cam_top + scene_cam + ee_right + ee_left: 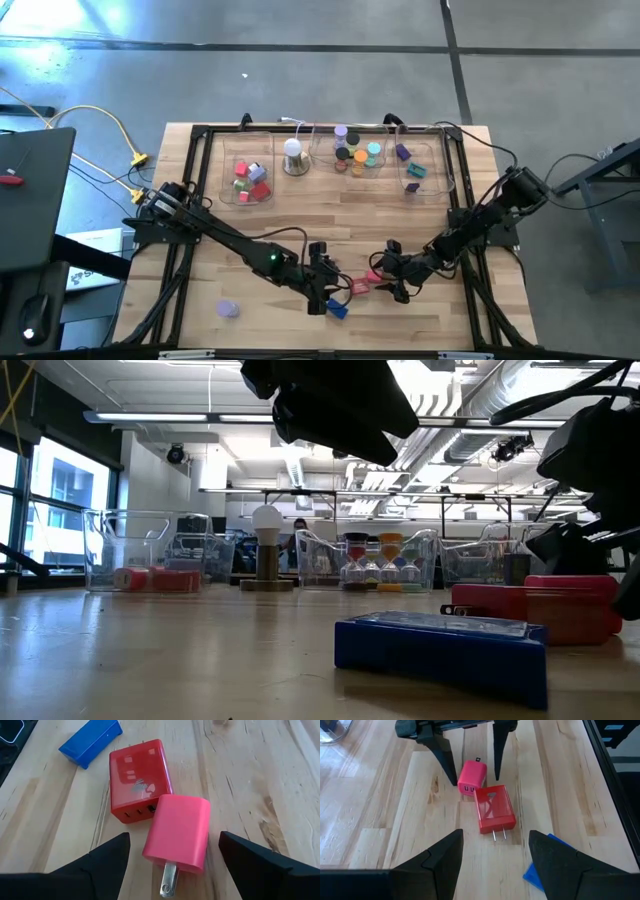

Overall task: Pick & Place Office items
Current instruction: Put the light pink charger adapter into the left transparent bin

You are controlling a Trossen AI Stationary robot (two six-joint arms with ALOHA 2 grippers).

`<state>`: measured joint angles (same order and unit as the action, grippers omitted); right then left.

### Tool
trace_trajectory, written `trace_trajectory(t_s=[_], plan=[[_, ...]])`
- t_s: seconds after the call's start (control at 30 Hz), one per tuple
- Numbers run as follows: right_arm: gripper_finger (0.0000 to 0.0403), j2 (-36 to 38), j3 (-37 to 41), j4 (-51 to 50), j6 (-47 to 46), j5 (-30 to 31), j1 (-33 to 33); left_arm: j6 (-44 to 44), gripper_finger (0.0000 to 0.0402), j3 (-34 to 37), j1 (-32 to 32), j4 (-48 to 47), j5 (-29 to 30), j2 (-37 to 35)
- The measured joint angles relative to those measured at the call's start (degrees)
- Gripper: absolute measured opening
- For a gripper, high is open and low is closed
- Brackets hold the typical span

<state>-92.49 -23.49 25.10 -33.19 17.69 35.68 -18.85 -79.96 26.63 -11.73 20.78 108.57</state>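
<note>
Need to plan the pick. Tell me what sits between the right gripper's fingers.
The pink charger lies on the table between the open right gripper fingers, untouched, beside the red charger. Its underside is hidden.

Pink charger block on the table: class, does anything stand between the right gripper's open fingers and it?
Nothing visible does. The right gripper hovers open with the pink charger block between its fingers. The red charger block touches the pink one on its far side, outside the fingers' path.
</note>
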Motion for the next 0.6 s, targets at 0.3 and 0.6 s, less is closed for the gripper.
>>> trace_trajectory(t_s=[0.3, 0.6], plan=[[0.0222, -0.04, 0.02, -0.81, 0.02, 0.54, -0.08, 0.02, 0.0218, 0.0, 0.0, 0.07, 0.0, -0.02], [0.0142, -0.04, 0.15, 0.5, 0.09, 0.42, -0.14, 0.02, 0.0218, 0.0, 0.0, 0.2, 0.04, -0.04]])
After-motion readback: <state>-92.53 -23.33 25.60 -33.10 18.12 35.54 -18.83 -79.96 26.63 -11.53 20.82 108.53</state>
